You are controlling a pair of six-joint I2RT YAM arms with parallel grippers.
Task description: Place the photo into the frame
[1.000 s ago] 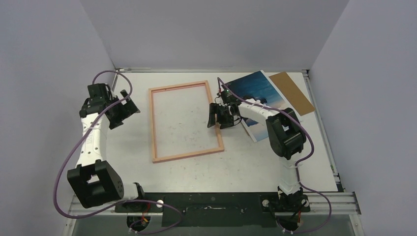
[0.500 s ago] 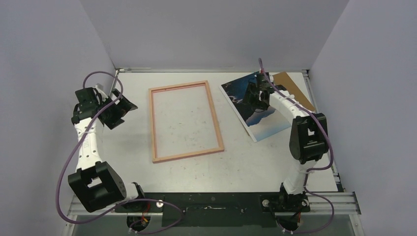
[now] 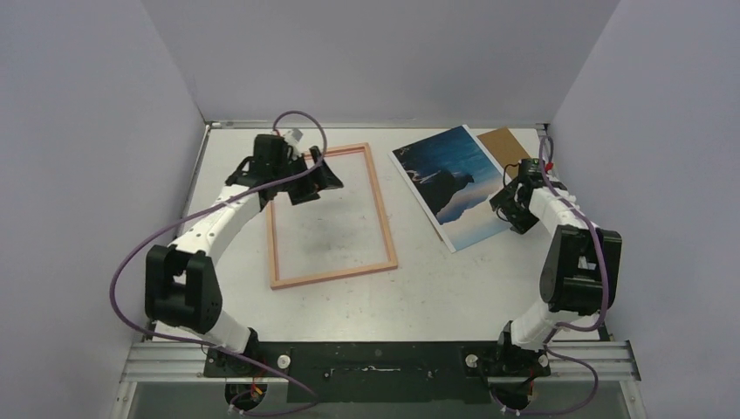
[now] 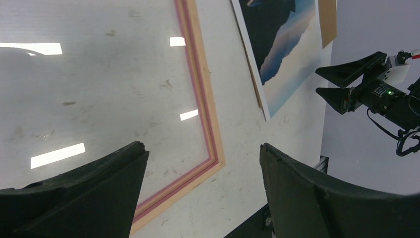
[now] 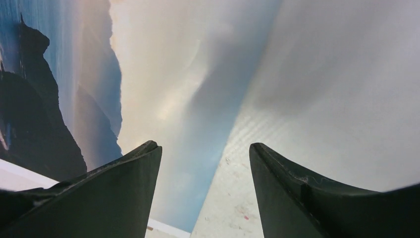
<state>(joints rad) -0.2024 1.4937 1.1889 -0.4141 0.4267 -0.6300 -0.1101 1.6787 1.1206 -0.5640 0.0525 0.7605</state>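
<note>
Right gripper [image 3: 510,212]: jaws well apart, nothing held, low over 4 o'clock edge of photo [image 3: 449,175]; contact unclear. Left gripper [image 3: 318,185]: jaws wide, empty, above 12 o'clock end of frame [image 3: 332,274]. Photo flat on table [image 3: 419,297], face up, at 3 o'clock of frame, not touching it.
</note>
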